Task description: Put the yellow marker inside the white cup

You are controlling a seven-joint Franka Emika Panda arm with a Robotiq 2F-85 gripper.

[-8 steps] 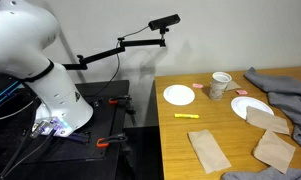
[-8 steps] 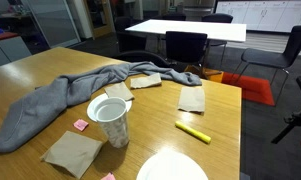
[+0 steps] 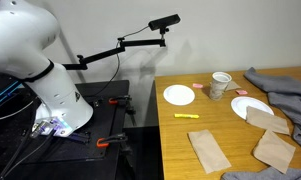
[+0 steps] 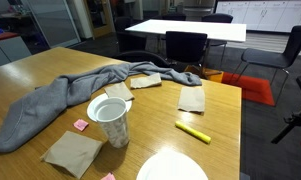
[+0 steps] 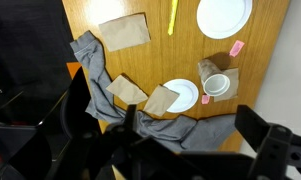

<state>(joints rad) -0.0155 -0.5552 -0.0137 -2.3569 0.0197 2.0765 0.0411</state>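
The yellow marker (image 3: 188,116) lies flat on the wooden table (image 3: 180,140), between a white plate and a tan paper bag. It also shows in the other exterior view (image 4: 193,132) and at the top of the wrist view (image 5: 173,17). The white cup (image 3: 221,84) stands upright next to a tan paper (image 4: 109,120), beside the grey cloth, and the wrist view (image 5: 218,86) shows it from above. My gripper (image 5: 170,150) hangs high above the table, open and empty, its dark fingers framing the lower wrist view. The gripper is not seen in either exterior view.
Two white plates (image 3: 178,95) (image 3: 252,108) lie on the table. A grey cloth (image 4: 60,100) sprawls along one side. Tan paper bags (image 3: 208,150) (image 3: 275,150) (image 4: 193,98) lie flat. A camera on a boom (image 3: 165,22) overhangs the table edge. The robot base (image 3: 50,100) stands off the table.
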